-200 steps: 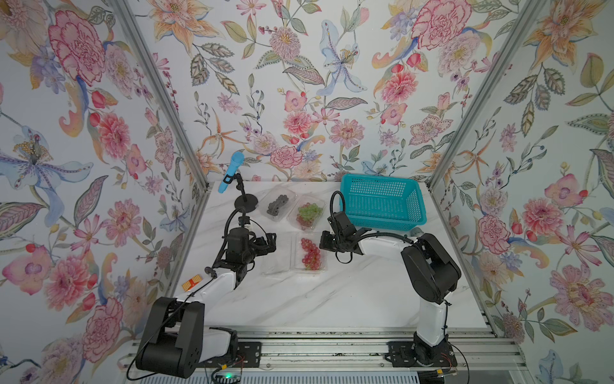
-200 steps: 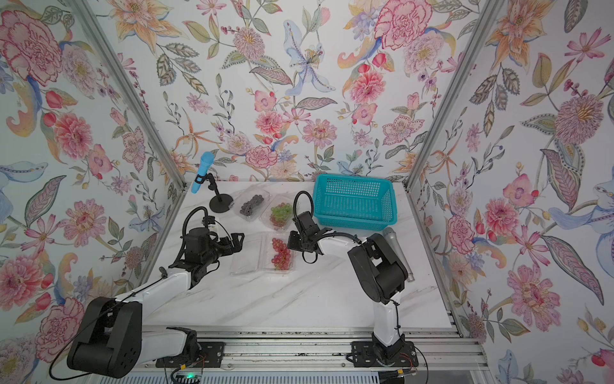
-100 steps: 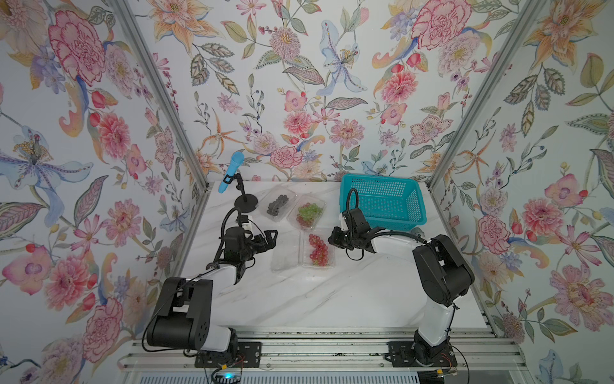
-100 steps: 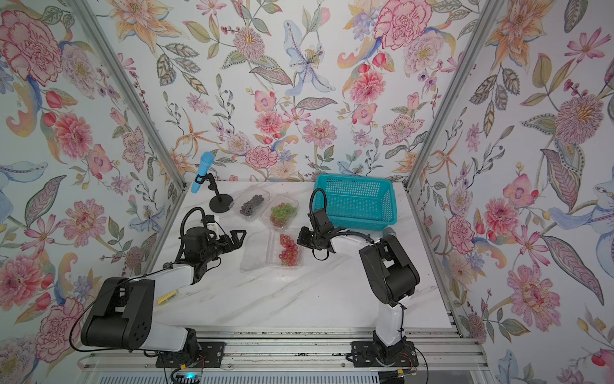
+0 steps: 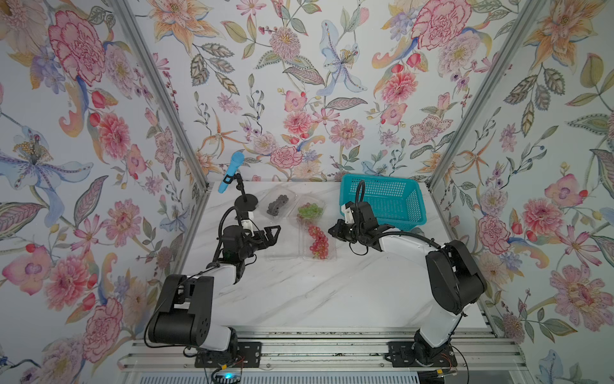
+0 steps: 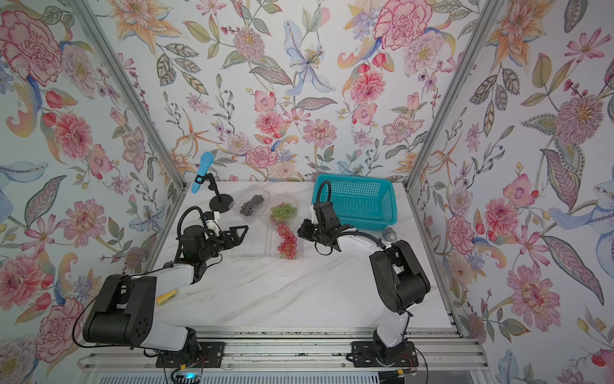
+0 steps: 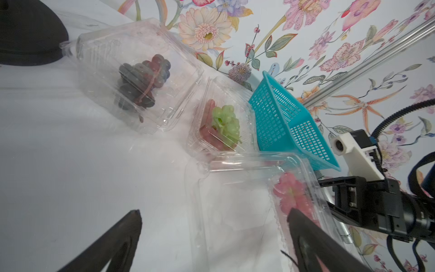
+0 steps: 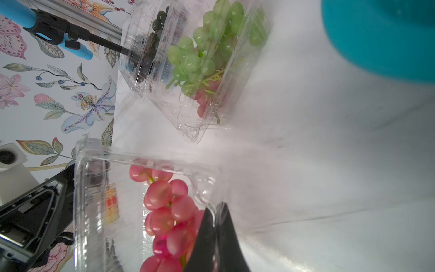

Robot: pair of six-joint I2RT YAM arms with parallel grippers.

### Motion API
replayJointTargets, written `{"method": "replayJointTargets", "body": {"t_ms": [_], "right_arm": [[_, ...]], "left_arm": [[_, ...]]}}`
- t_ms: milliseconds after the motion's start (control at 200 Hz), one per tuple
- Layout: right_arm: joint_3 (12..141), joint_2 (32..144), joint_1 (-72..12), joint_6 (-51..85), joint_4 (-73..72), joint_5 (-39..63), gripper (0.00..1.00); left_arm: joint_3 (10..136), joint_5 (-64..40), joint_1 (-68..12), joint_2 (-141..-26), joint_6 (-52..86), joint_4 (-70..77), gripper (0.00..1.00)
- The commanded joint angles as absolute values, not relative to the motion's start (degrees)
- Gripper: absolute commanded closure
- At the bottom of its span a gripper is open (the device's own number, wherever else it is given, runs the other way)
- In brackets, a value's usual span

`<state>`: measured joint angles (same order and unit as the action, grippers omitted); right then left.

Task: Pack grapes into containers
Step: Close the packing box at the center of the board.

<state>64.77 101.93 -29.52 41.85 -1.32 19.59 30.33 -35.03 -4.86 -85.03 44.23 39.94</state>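
- Just ahead of the left gripper [image 5: 270, 237], whose jaws stand wide apart and hold nothing, lies the flat lid [image 5: 282, 247] of the open container [image 5: 305, 252]. The lid's free edge is the side nearest this gripper. In the left wrist view the clear lid fills the space in front of the gripper's spread fingers [image 7: 135, 219].
- Past the lid from that gripper, across the hinge, the tray half holds the red grapes [image 5: 318, 241]. The bunch's long axis runs along the hinge line, so it lies crosswise to the left gripper's reach.
- On the tray's far side, the right gripper [image 5: 332, 230] faces the left one with its fingers pressed together, its tip at the tray's outer rim.
- The right wrist view shows the right gripper's fingertips [image 8: 207, 226] against the rim flange, with the grapes just beyond. Whether the thin plastic is pinched between them I cannot tell.
- Closing this container probably means swinging the lid over the hinge, away from the left gripper and toward the right one. The left arm is clearly nearer the lid's free edge, and the right arm is placed to steady the tray.
- Farther out beyond both grippers, two more containers look closed. One holds dark grapes [image 5: 278, 202] and the other green grapes [image 5: 310, 210].
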Motion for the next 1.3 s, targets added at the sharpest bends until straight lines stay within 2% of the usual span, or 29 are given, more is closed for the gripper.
{"method": "replayJointTargets", "body": {"t_ms": [0, 130, 365, 1296], "right_arm": [[65.12, 99.97, -29.09, 41.09, -2.72, 20.65, 1.00], [65.34, 100.09, -28.83, 40.78, -2.73, 20.57, 1.00], [64.69, 99.17, -28.41, 40.69, -2.90, 20.67, 1.00], [67.36, 103.77, -29.31, 40.88, -3.96, 19.62, 1.00]], "left_arm": [[29.29, -40.42, -4.43, -86.47, 48.21, 47.34, 0.00], [28.57, -42.70, -4.47, -88.33, 51.67, 51.72, 0.00], [29.17, -40.13, -4.48, -87.30, 47.68, 44.69, 0.00], [30.73, -44.19, -8.44, -90.98, 49.97, 48.51, 0.00]]}}
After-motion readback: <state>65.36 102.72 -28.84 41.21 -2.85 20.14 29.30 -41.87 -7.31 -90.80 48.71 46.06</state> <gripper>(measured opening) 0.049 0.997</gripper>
